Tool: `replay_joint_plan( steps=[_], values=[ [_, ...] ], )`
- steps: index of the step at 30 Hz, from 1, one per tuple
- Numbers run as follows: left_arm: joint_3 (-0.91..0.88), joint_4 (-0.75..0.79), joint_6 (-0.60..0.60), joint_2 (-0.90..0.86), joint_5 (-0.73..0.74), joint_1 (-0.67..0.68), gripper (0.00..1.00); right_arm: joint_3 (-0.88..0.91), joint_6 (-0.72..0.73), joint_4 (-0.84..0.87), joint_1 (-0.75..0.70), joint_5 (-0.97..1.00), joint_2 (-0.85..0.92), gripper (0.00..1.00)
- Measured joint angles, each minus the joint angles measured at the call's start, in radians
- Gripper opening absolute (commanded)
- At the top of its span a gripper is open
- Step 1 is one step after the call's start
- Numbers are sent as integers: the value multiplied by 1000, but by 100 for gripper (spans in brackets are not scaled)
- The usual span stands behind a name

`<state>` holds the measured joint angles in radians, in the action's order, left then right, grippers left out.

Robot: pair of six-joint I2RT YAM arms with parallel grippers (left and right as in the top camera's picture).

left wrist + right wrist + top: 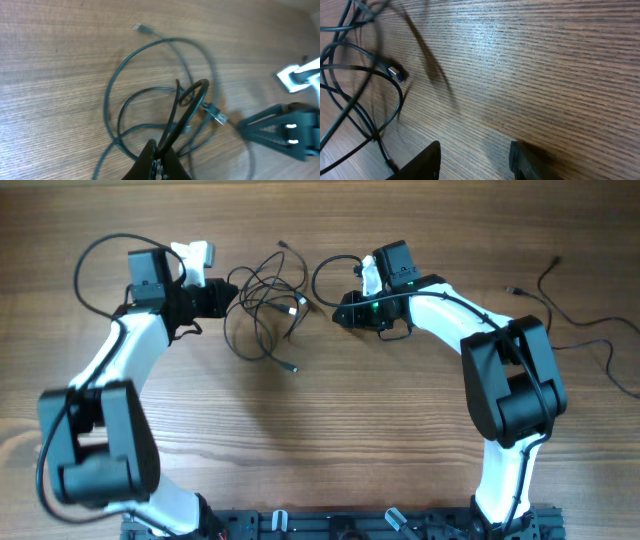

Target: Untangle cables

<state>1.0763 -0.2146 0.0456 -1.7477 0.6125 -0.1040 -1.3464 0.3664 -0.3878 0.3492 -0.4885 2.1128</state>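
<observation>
Cables (262, 308) bunched between 2 inward-bent arms (128, 352); left gripper (159, 159) clamps a strand; right gripper (475, 161) released.

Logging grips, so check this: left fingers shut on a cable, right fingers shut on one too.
Wrong about the right. The right wrist view shows the right fingers apart over bare table, nothing between them. The left fingers are shut on a cable.
</observation>
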Motion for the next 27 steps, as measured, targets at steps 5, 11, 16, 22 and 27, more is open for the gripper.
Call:
replay_joint_plan(
  steps=[5,11,16,22,27],
  values=[
    [0,-32,-42,47,7,0,4,0,0,3,-1,-15,0,47],
    [0,-58,-110,143,7,0,4,26,-126,88,-2,-346,15,68],
    [0,-119,-168,343,-29,0,4,29,-170,225,-2,-657,15,72],
    [0,-169,-248,525,-77,0,4,37,53,564,-1,-766,15,70],
    [0,-190,-347,598,-116,0,4,35,356,740,4,-698,15,68]
  ],
)
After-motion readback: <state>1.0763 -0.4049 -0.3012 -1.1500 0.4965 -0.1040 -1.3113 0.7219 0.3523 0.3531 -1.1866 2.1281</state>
